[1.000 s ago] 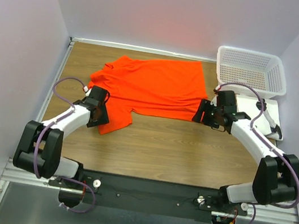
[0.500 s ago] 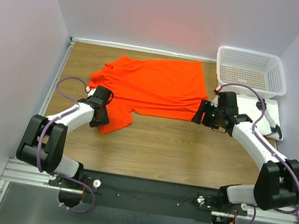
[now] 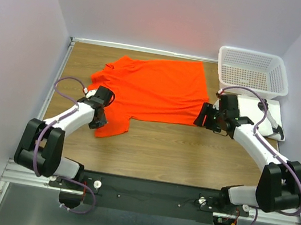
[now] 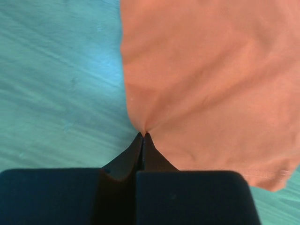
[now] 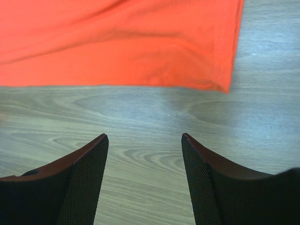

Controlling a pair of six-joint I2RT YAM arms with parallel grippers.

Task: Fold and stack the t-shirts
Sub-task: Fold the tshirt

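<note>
One shirt (image 3: 154, 87) is lying spread across the far half of the table (image 3: 190, 154), orange-red and mostly flat, with a stitched hem running along its right end. On the left side a flap of the same cloth is trailing toward the near edge and ending in a corner on the wood.

The left gripper (image 4: 143, 136) is sitting at the edge of that flap. In the left wrist view its two fingers are pressed together with no gap showing at the tips. The cloth is puckering right at their point, with creases fanning away from it, so the fingers are pinching the shirt's edge.

The right gripper (image 5: 143, 138) is poised over bare wood just off the shirt's near right corner. Its fingers are standing wide apart and gripping nothing. The hem corner is lying just beyond the tips, not between them. Whether the fingers are touching the table cannot be told.

A white mesh basket (image 3: 253, 69) is standing at the far right corner of the table, just right of the shirt. A white board (image 3: 272, 112) is lying in front of the basket, and the right arm is reaching in over its near edge.
</note>
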